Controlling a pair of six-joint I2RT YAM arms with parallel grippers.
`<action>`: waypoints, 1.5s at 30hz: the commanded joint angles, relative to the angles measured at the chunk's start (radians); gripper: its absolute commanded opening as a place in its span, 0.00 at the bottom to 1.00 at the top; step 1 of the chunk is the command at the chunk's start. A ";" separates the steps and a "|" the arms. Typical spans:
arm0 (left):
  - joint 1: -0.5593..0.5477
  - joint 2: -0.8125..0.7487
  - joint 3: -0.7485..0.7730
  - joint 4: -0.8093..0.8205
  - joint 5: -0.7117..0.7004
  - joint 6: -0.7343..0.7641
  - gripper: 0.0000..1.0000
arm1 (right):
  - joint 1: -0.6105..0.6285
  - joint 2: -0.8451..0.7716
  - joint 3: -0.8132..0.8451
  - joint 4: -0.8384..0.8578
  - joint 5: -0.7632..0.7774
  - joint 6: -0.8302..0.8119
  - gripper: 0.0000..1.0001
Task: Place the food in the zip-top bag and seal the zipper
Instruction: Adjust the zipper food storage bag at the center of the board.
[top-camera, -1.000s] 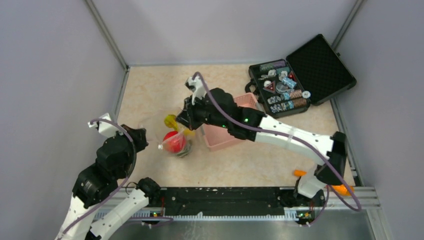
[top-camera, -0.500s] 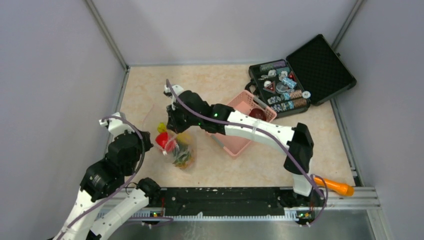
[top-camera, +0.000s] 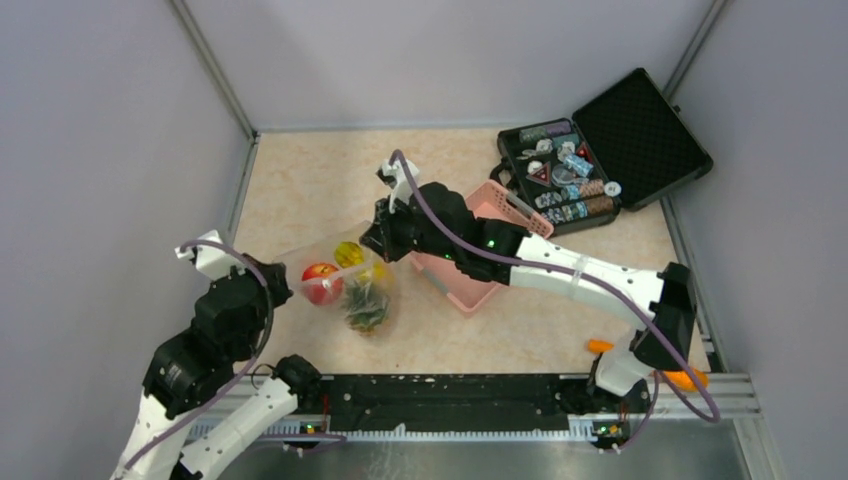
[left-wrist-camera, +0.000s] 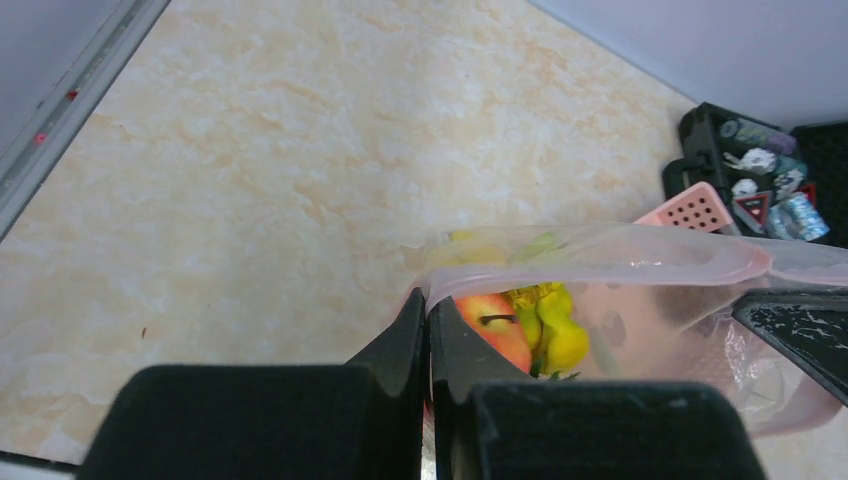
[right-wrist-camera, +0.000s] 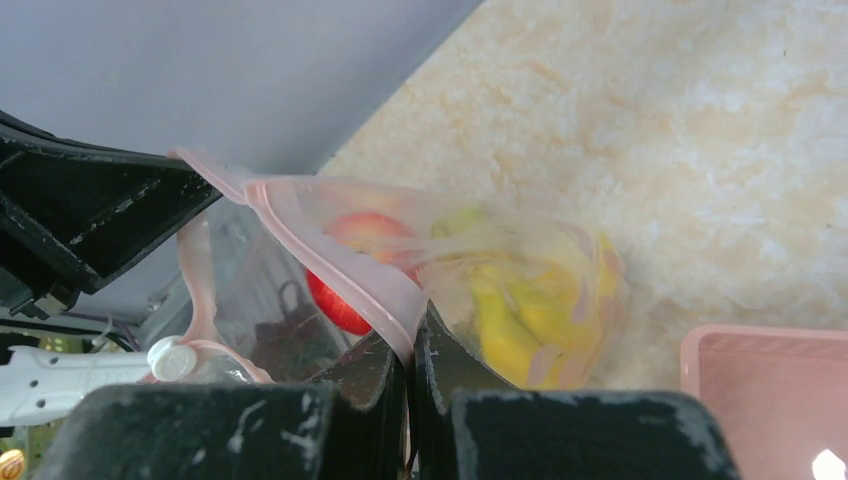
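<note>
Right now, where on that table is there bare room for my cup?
The far-left tabletop, between the back wall and the zip-top bag, is bare. So is the near strip between the pink basket and the arms' base rail. The right side is crowded: black case, basket, right arm, orange stick.

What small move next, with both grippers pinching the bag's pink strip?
Probably anchor with the left gripper and open the right gripper, letting go of the bag's edge. Both are shut on the strip stretched between them, the red fruit and banana bunch are inside the zip-top bag, and whether it is sealed cannot be told.
</note>
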 joint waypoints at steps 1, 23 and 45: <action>0.000 -0.041 0.082 0.052 -0.001 0.025 0.00 | -0.019 -0.089 -0.048 0.130 0.030 0.014 0.00; -0.001 0.101 0.050 0.241 0.304 0.116 0.00 | -0.041 -0.035 -0.174 0.056 0.042 0.046 0.03; 0.000 0.111 -0.005 0.269 0.319 0.093 0.00 | -0.090 -0.320 -0.291 0.047 0.139 -0.006 0.73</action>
